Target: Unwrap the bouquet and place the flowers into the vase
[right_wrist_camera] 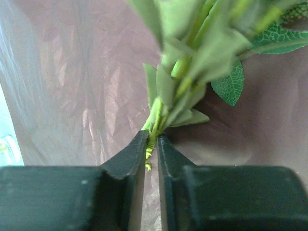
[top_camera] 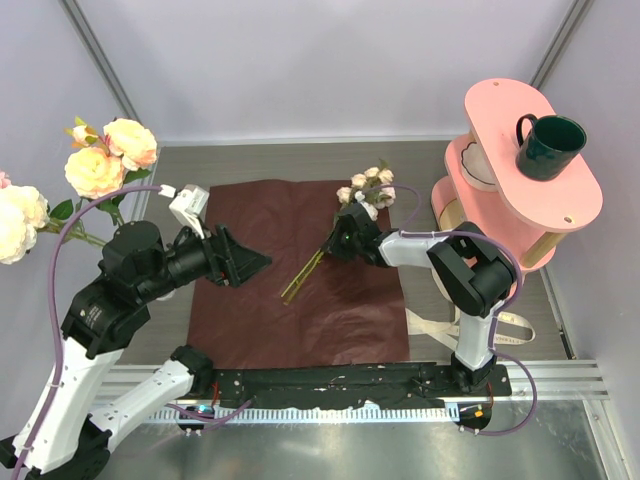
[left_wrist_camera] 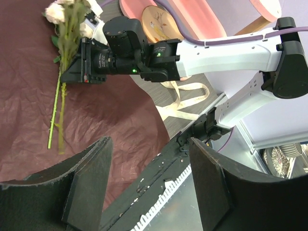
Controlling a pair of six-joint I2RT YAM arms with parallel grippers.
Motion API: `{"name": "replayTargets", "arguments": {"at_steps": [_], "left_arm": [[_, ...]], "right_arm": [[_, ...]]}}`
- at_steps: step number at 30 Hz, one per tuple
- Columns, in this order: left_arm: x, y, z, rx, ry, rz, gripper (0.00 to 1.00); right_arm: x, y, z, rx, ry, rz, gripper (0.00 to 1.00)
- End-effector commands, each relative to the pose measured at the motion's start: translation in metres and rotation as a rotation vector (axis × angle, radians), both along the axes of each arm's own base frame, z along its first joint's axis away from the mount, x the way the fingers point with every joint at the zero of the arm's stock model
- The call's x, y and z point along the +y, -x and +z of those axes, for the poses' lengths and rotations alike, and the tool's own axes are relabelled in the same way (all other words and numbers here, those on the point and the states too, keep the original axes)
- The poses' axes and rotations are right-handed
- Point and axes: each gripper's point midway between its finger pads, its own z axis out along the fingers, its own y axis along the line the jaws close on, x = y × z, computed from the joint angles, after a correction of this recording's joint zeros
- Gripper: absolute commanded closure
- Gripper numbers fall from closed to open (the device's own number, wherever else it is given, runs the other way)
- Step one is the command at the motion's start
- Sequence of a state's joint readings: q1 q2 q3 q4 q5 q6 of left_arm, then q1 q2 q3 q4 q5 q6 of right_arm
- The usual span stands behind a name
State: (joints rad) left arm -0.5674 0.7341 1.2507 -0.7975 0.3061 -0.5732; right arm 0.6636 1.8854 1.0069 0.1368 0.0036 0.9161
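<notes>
We see the right gripper (right_wrist_camera: 150, 144) clenched on the stems of the flowers (top_camera: 365, 190), just below the leaves. The flowers are over the dark red paper (top_camera: 280, 320), by its far right corner. Their long axis runs slanted: the heads point to that corner, the stem ends toward the paper's middle. The left gripper (left_wrist_camera: 148, 144) stands released above the paper's left edge, grasping nothing.

Left claw (top_camera: 248, 264) spread wide; right claw (right_wrist_camera: 151, 144) pinched nearly closed, forearm reaching left.

We see cream roses (top_camera: 366, 186) with green stems, dark red crinkled paper (top_camera: 330, 310), a dark green mug (top_camera: 550, 148), a pink shelf (top_camera: 570, 200), a pale cream ribbon (left_wrist_camera: 175, 113).
</notes>
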Motion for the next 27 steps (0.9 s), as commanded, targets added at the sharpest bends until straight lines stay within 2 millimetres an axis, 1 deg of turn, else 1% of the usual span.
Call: {"name": "replayTargets", "arguments": {"at_steps": [1, 2, 4, 5, 6, 7, 8, 9, 10, 12, 13, 14, 15, 16, 17, 18, 19, 20, 21, 22, 23, 24, 26, 27], "left_arm": [[0.000, -0.001, 0.006, -0.025, 0.021, 0.008, 0.32], [0.000, -0.001, 0.006, -0.025, 0.021, 0.008, 0.32], [0.001, -0.001, 0.005, -0.020, 0.017, 0.011, 0.32], [0.001, -0.002, 0.004, -0.019, 0.013, 0.015, 0.32], [0.002, -0.001, 0.003, -0.019, 0.011, 0.015, 0.32], [0.002, -0.002, 0.003, -0.019, 0.009, 0.016, 0.32], [0.002, -0.002, 0.002, -0.018, 0.006, 0.016, 0.32], [0.002, -0.002, 0.002, -0.020, 0.004, 0.016, 0.32], [0.002, -0.002, 0.002, -0.020, 0.004, 0.016, 0.32], [0.001, -0.004, 0.000, -0.015, -0.001, 0.017, 0.32], [0.001, -0.004, 0.000, -0.015, -0.001, 0.017, 0.32], [0.001, -0.005, -0.001, -0.014, -0.002, 0.017, 0.32], [0.000, -0.006, -0.003, -0.009, -0.006, 0.017, 0.32], [0.000, -0.007, -0.002, -0.011, -0.003, 0.019, 0.32], [-0.001, -0.008, -0.003, -0.007, -0.002, 0.020, 0.32], [-0.002, -0.010, -0.004, 0.000, -0.004, 0.024, 0.33], [-0.004, -0.011, -0.003, 0.003, 0.004, 0.025, 0.32], [-0.004, -0.012, -0.002, 0.007, 0.010, 0.027, 0.32], [-0.006, -0.014, 0.000, 0.011, 0.014, 0.030, 0.32], [-0.007, -0.016, 0.002, 0.016, 0.026, 0.038, 0.31], [-0.008, -0.018, 0.004, 0.015, 0.033, 0.040, 0.30], [-0.010, -0.020, 0.005, 0.015, 0.043, 0.038, 0.28], [-0.017, -0.026, 0.007, 0.025, 0.059, 0.029, 0.27], [-0.019, -0.028, 0.008, 0.028, 0.064, 0.029, 0.27]], "right_arm": [[-0.001, -0.018, 0.015, -0.071, -0.012, -0.044, 0.88], [-0.005, -0.019, 0.015, -0.073, -0.007, -0.056, 0.95], [-0.008, -0.021, 0.026, -0.105, -0.010, -0.061, 0.99], [-0.012, -0.020, 0.029, -0.116, -0.008, -0.066, 0.99], [-0.012, -0.021, 0.044, -0.149, -0.025, -0.063, 0.99], [-0.014, -0.020, 0.051, -0.167, -0.026, -0.057, 0.99], [-0.017, -0.019, 0.054, -0.175, -0.016, -0.059, 0.99], [-0.020, -0.017, 0.070, -0.203, -0.026, -0.060, 0.99], [-0.025, -0.014, 0.072, -0.216, -0.010, -0.054, 0.99], [-0.032, -0.011, 0.086, -0.257, -0.003, -0.054, 0.99], [-0.035, -0.009, 0.103, -0.303, -0.008, -0.044, 0.99], [-0.040, -0.006, 0.105, -0.317, 0.001, -0.036, 0.99], [-0.041, -0.004, 0.112, -0.340, -0.003, -0.025, 0.99], [-0.041, -0.002, 0.131, -0.388, -0.024, -0.008, 0.99], [-0.041, 0.003, 0.132, -0.426, -0.006, 0.045, 0.99], [-0.032, 0.007, 0.151, -0.492, -0.055, 0.105, 0.99], [-0.027, 0.015, 0.160, -0.534, -0.078, 0.162, 0.99], [-0.026, 0.021, 0.180, -0.622, -0.099, 0.207, 0.99], [-0.024, 0.026, 0.189, -0.661, -0.114, 0.245, 0.99], [-0.017, 0.040, 0.196, -0.683, -0.149, 0.326, 0.99], [-0.015, 0.048, 0.215, -0.738, -0.176, 0.361, 0.99], [-0.012, 0.056, 0.222, -0.770, -0.185, 0.413, 0.99], [-0.003, 0.077, 0.241, -0.817, -0.244, 0.520, 0.99], [0.000, 0.085, 0.247, -0.829, -0.264, 0.556, 0.99]]}}
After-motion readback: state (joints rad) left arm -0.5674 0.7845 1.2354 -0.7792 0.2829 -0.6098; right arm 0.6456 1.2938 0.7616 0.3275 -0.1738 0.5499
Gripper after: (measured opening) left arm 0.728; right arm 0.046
